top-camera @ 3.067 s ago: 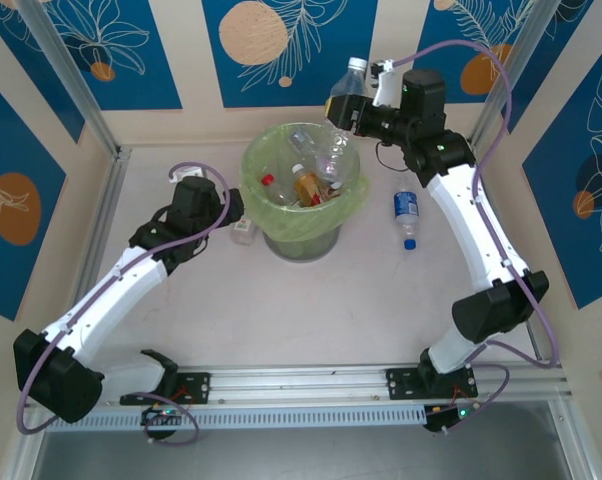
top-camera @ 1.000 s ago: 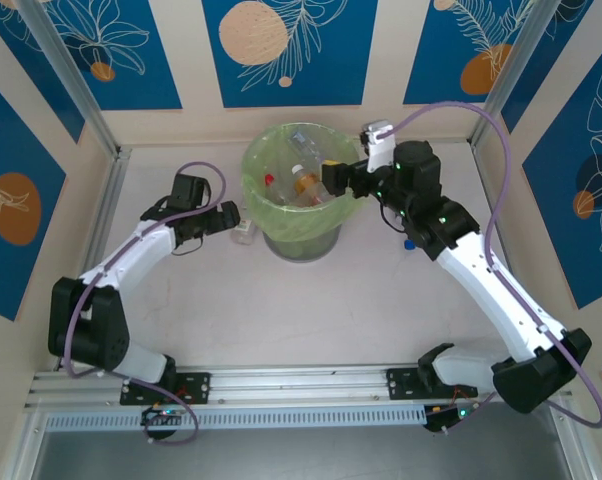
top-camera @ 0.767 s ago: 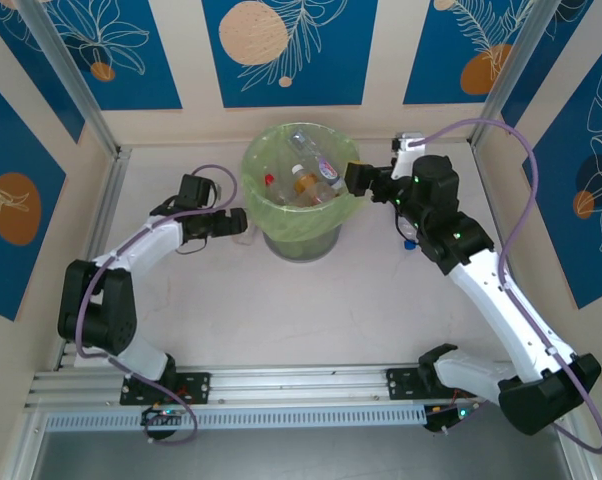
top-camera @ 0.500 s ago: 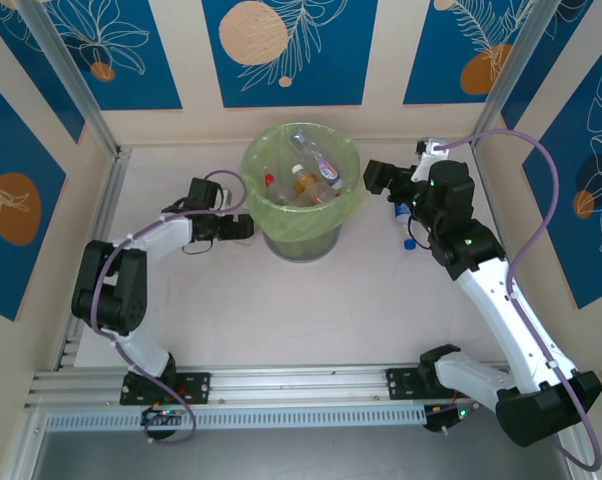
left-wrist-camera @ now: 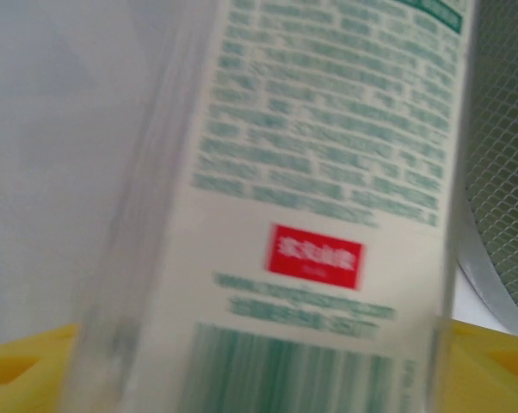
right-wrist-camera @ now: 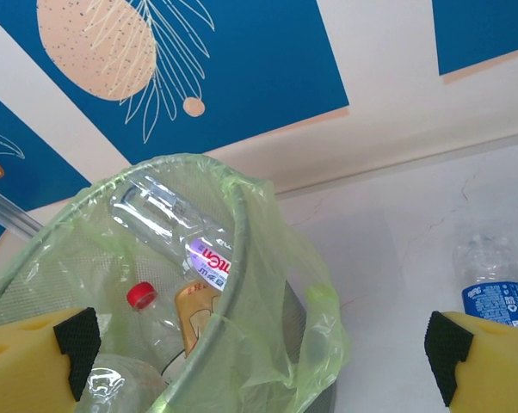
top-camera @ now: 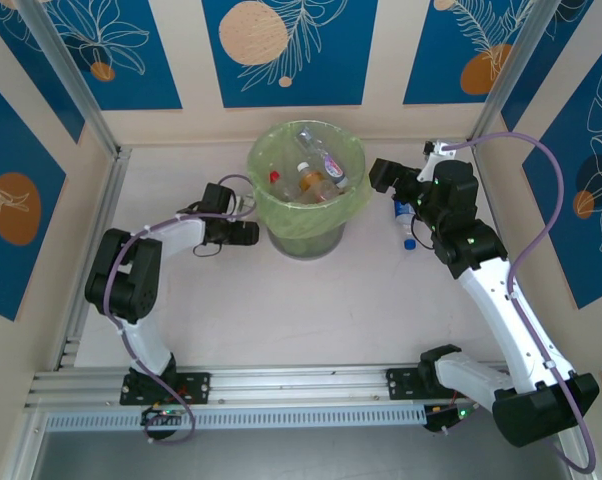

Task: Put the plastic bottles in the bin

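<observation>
The left gripper, at the bin's 9 o'clock, has a clear bottle between its yellow fingers (I cannot tell if they squeeze it yet). A weak hold could drop it. Other bottles lie in the bin. At 3 o'clock the right gripper is wide apart and empty. The blue-label bottle beside it could roll if bumped.

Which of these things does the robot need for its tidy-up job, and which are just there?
For the job: the bin, the bottles inside it, the blue-label bottle on the table, the white-label bottle beside the bin.
Just there: the blue wall panels, the metal rail.
</observation>
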`<state>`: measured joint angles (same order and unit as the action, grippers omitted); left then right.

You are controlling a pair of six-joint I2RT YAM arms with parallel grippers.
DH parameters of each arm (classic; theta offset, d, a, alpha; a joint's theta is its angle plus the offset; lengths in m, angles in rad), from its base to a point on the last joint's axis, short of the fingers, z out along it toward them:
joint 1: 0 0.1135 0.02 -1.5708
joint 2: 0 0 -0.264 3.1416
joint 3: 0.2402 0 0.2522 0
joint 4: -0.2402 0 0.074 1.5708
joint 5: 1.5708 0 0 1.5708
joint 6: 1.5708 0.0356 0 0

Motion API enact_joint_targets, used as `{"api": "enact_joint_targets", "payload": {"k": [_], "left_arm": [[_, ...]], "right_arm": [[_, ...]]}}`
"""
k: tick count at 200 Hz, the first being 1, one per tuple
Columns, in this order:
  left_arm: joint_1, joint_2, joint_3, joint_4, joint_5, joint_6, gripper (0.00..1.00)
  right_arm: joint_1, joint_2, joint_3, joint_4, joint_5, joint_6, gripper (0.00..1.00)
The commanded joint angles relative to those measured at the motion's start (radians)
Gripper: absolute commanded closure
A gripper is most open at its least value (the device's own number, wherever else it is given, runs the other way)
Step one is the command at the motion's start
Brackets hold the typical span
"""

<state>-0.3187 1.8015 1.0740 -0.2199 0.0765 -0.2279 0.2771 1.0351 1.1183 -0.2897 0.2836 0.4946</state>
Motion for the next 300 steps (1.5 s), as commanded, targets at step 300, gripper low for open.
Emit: {"api": "enact_joint_targets", "payload": {"k": [300], "left_arm": [[0.038, -0.176, -0.047, -0.017, -0.103, -0.032, 0.45]], "right_arm": [[-0.022, 0.003, -0.019, -0.061, -0.021, 0.044, 0.01]]}}
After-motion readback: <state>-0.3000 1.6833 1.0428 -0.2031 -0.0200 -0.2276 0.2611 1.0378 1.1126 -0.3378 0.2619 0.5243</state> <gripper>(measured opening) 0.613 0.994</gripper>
